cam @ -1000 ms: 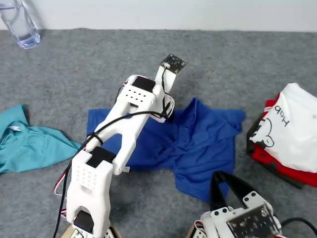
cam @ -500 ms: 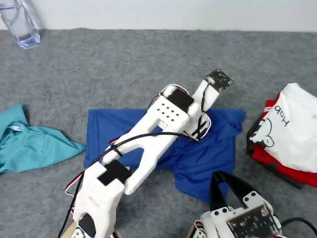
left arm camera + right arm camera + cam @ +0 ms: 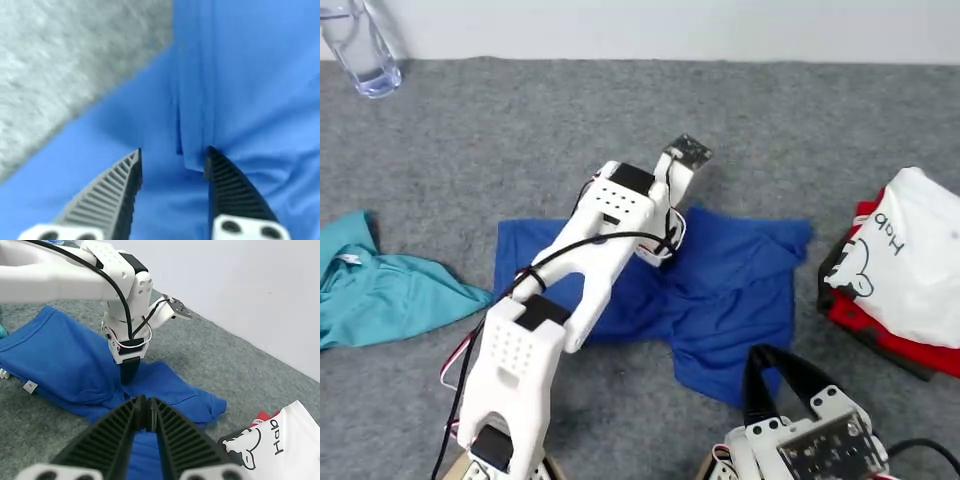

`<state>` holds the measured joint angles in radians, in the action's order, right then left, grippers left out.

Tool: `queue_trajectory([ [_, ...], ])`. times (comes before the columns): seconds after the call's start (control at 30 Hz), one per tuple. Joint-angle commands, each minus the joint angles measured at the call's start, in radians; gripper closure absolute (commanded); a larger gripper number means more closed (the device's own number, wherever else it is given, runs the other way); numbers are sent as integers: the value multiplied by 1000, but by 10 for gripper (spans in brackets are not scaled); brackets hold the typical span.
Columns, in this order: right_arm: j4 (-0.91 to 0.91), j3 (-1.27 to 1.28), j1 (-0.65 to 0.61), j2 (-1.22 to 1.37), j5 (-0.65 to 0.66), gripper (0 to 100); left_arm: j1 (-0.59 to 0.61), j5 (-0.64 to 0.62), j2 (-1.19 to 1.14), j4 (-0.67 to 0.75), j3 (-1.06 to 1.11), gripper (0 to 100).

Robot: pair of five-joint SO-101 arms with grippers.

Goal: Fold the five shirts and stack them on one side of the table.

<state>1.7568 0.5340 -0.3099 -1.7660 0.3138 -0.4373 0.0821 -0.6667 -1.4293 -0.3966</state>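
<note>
Left end effector [image 3: 172, 155], jaws apart, straddles a crease in the blue shirt [image 3: 740, 290] spread on the tabletop [image 3: 520, 130], apparently poised to pinch a fold; folded shirts [image 3: 905, 270] wait stacked to its right.

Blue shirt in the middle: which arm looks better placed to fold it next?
Probably left: the left gripper hangs open over the blue shirt, astride a crease. The right gripper is shut, back at the shirt's near edge.
</note>
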Motion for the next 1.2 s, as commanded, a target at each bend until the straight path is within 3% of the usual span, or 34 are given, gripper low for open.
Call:
queue_trajectory([
  [0.0,35,-3,-4,5,-8,987,-75,5,114,-66,-16,805],
  [0.17,36,-3,-4,5,-5,987,-181,-69,218,-61,-19,805],
  [0.4,38,-3,-4,5,-5,987,-212,-150,170,166,-8,805],
  [0.53,39,-2,-4,5,-3,987,-219,-164,98,218,-12,805],
  [0.73,39,0,-4,5,-2,987,-126,-150,86,176,-13,805],
  [0.9,39,2,-4,5,-2,987,-55,-63,87,98,-21,805],
  [1.03,38,2,-4,5,-6,987,-84,-66,86,15,-102,805],
  [1.17,38,2,-4,5,-8,987,-149,-121,74,60,-150,805],
])
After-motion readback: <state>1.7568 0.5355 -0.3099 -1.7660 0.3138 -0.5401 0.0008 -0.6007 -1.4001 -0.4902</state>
